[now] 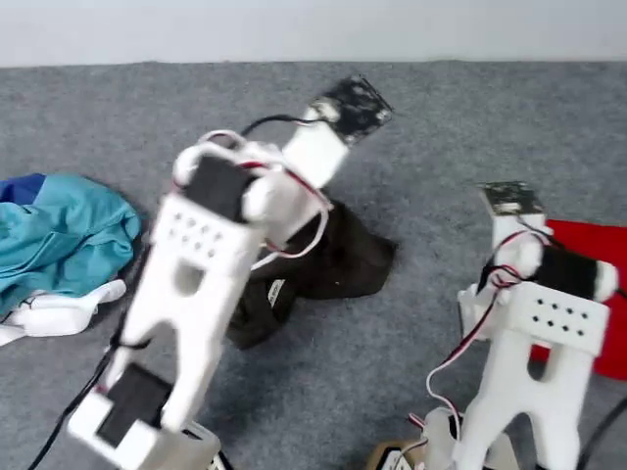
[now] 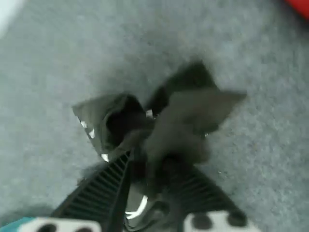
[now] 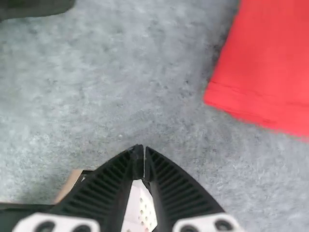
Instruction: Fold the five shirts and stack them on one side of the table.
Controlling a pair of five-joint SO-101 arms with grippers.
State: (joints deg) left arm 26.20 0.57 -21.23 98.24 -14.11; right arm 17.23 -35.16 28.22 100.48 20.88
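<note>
Currently my left pincer (image 2: 145, 162) grips the one black shirt (image 2: 193, 111); my right pincer (image 3: 144, 153), closed and empty, hangs beside one red shirt (image 3: 270, 63); one teal shirt (image 1: 69, 230) lies left.

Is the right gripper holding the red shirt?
No, the right gripper is shut on nothing, with the red shirt lying apart from it.

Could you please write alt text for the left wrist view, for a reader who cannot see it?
The left pincer grips a bunched black shirt above the grey table. A red shirt lies farther off.
</note>
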